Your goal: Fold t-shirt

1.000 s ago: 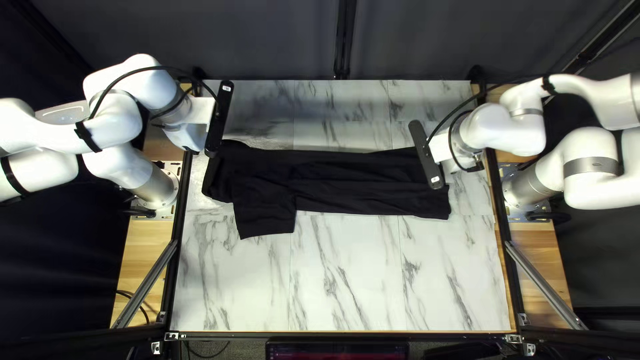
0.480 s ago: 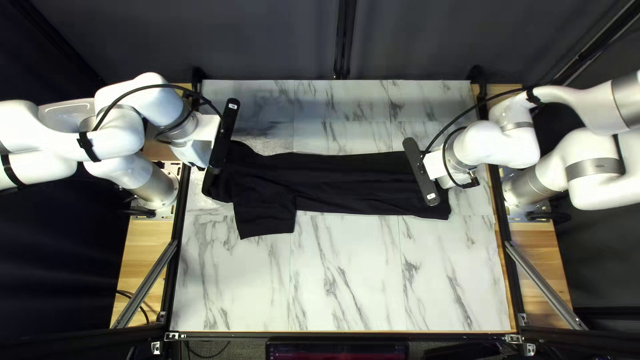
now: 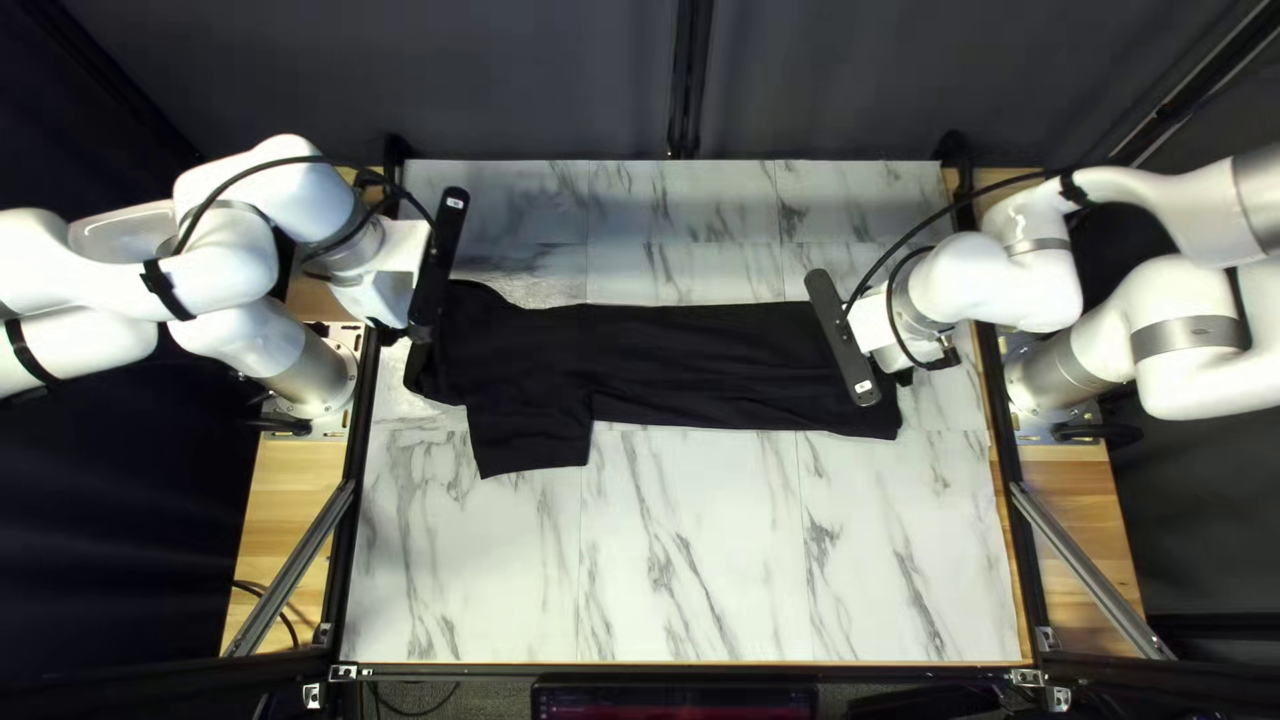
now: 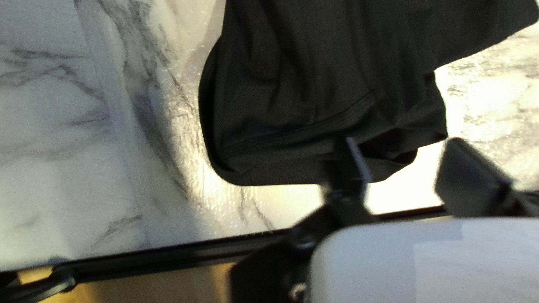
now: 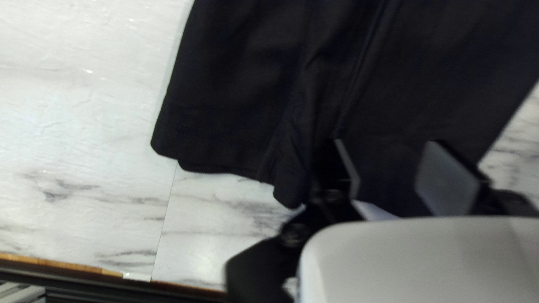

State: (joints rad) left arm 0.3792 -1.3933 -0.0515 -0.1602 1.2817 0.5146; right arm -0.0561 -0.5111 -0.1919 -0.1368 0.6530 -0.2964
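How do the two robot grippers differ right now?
The left gripper is at the end of the shirt with the sleeve, the right gripper at the opposite end. In their wrist views, the left gripper has one fingertip over the shirt and one over bare table; the right gripper has both over the shirt. Both are open, gripping nothing.

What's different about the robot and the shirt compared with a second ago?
My left arm and right arm both moved toward the bottom of the top left view, the right also slightly inward. The left fingers and right fingers are open now, gripping nothing. The shirt stayed put.
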